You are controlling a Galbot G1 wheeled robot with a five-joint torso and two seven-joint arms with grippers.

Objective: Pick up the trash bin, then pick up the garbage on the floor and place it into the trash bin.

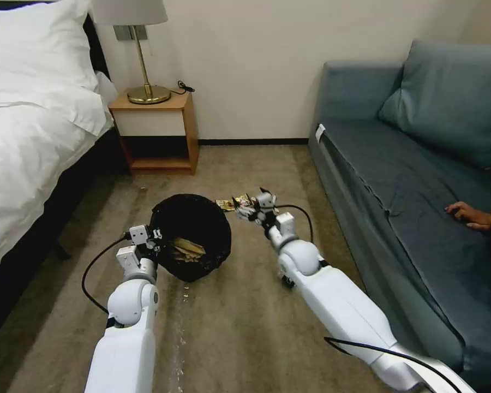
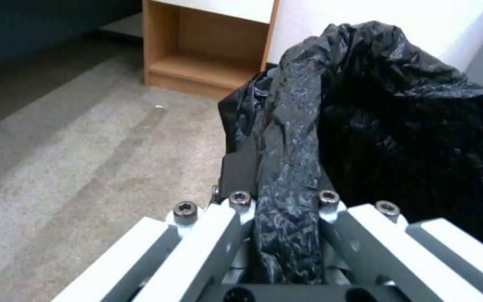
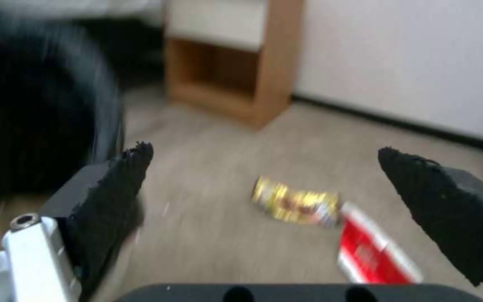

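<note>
The trash bin, lined with a crinkly black bag, hangs tilted just above the carpet. My left gripper is shut on its near rim, and the left wrist view shows the bag's fold pinched between the fingers. Crumpled brown paper lies inside the bin. My right gripper hovers open to the bin's right, low over the floor. A gold snack wrapper and a red-and-white carton lie on the carpet ahead of its spread fingers. The gold wrapper also peeks out beside the gripper.
A wooden nightstand with a brass lamp stands at the back wall. The bed runs along the left, a blue sofa along the right. A person's hand rests on the sofa. Small crumbs dot the carpet.
</note>
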